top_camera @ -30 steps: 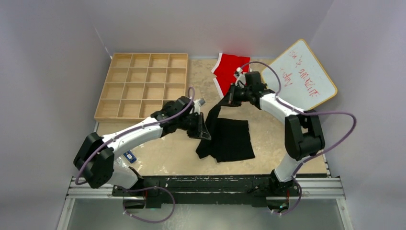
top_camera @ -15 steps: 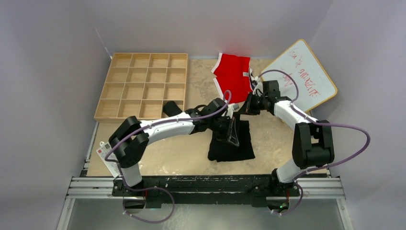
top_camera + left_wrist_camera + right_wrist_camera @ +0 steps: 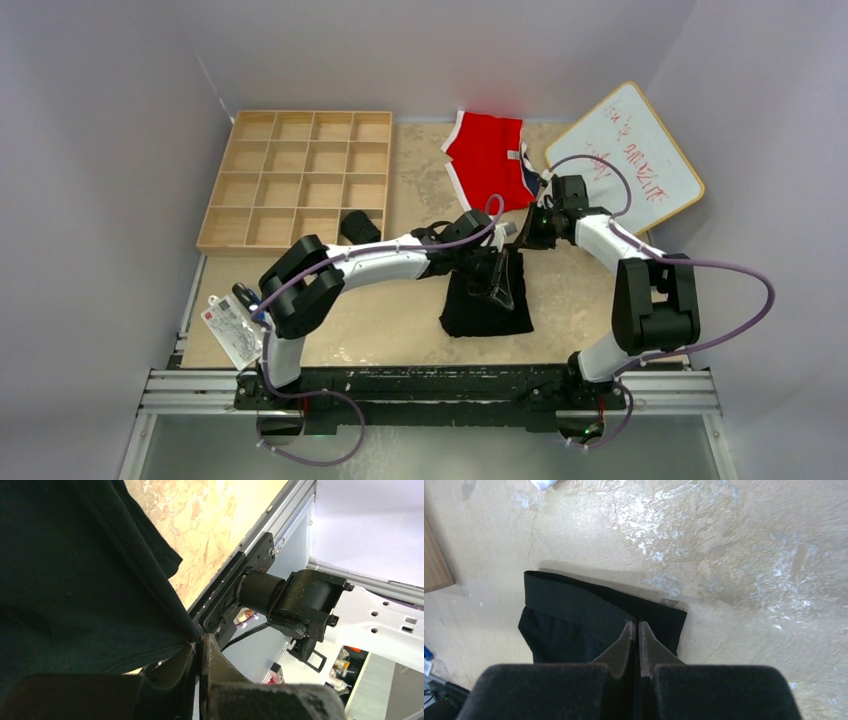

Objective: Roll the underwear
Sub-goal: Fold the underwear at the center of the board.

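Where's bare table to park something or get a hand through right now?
Free: the strip between wooden grid tray and red briefs; the near-right patch between black underwear and the right arm. Near-left holds a white card and a blue item, and the left arm spans it. Crowded: centre, where left gripper and right gripper pinch it.

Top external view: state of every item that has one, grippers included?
folded underwear: lying on the table, folded over, not yet rolled, pinched by both grippers
bundled underwear: compact bundle in the tray's near-right compartment
red briefs: spread flat at the table's far edge
wooden grid tray: other compartments empty
left gripper: shut on folded underwear
right gripper: shut on folded underwear
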Robot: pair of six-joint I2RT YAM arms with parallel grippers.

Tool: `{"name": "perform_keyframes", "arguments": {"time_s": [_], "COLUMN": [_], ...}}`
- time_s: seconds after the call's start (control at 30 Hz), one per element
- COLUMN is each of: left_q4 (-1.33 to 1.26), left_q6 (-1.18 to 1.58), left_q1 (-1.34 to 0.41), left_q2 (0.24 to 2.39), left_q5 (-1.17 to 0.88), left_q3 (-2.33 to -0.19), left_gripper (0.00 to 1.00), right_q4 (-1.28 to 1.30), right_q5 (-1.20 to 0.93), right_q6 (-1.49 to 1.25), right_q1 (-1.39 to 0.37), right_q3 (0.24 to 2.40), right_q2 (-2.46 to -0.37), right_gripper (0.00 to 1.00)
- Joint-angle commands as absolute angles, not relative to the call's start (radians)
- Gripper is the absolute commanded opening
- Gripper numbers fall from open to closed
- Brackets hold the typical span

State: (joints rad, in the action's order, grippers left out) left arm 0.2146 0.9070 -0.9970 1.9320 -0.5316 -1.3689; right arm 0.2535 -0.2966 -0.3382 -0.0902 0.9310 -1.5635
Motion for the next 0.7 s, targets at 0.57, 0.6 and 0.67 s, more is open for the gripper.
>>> {"name": "perform_keyframes", "arguments": {"time_s": [0.57,0.6,0.67], "left_q4": [-0.028,-0.030,-0.023], "left_q6": [0.965,0.957,0.938], "left_q1": [-1.015,-1.013,-1.010], "left_q2": [2.013,1.991,1.928], "left_q5": [-0.665,-0.663,-0.646], "left_q3": [-1.381,-1.370,-1.349], "left_gripper": [0.47,0.52,0.63], "right_q4": [0.471,0.476,0.501], "right_q5": [-0.070,-0.062,-0.065], "right_q6": [-0.360,-0.362,-0.362], "right_q1": [-0.083,-0.083,-0.083], "right_q3": [1.126,1.129,1.143], "right_q2": [-1.668,-1.652,-1.617], "right_gripper": [0.31,0.38,0.44]}}
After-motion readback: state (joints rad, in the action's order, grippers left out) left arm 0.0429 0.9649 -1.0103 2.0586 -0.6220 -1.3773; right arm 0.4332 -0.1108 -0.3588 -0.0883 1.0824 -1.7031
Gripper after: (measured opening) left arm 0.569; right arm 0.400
